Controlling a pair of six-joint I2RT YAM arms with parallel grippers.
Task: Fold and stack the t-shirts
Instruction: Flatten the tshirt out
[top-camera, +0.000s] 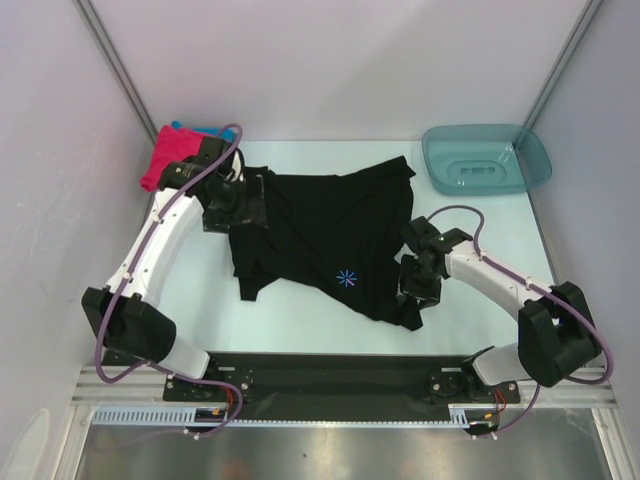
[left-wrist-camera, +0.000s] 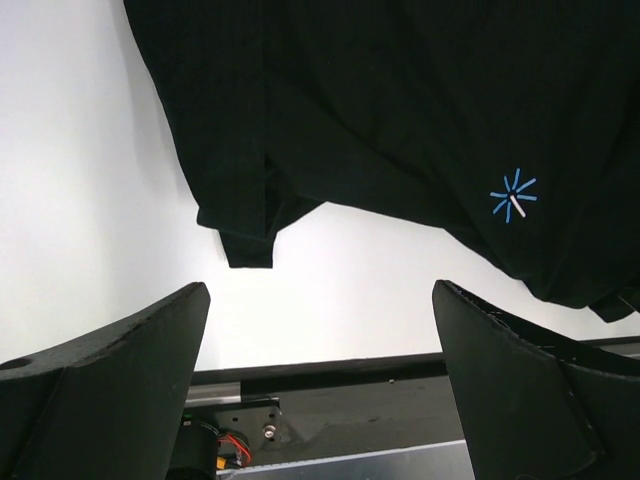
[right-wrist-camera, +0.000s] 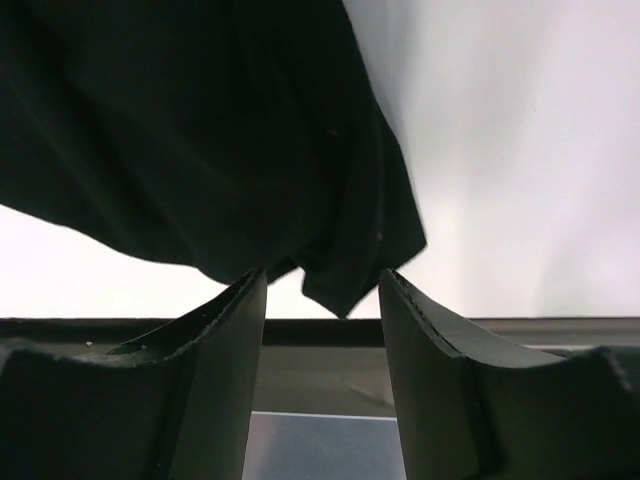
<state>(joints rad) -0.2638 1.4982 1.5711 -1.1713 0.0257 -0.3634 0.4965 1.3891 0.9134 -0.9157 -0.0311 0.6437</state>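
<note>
At the near right of the table (top-camera: 300, 315), a corner of the black shirt (top-camera: 330, 225) pokes between the half-open jaws of the right gripper (right-wrist-camera: 322, 282), not yet pinched. The cloth runs diagonally to the far left, where the left gripper (left-wrist-camera: 320, 290) gapes wide.

Readable text: none in any view.
Numbers, brands: none legible.
Only mark: small blue-and-white starburst print (left-wrist-camera: 513, 195) on the large black cloth t-shirt (top-camera: 320, 220); it has no letters.
</note>
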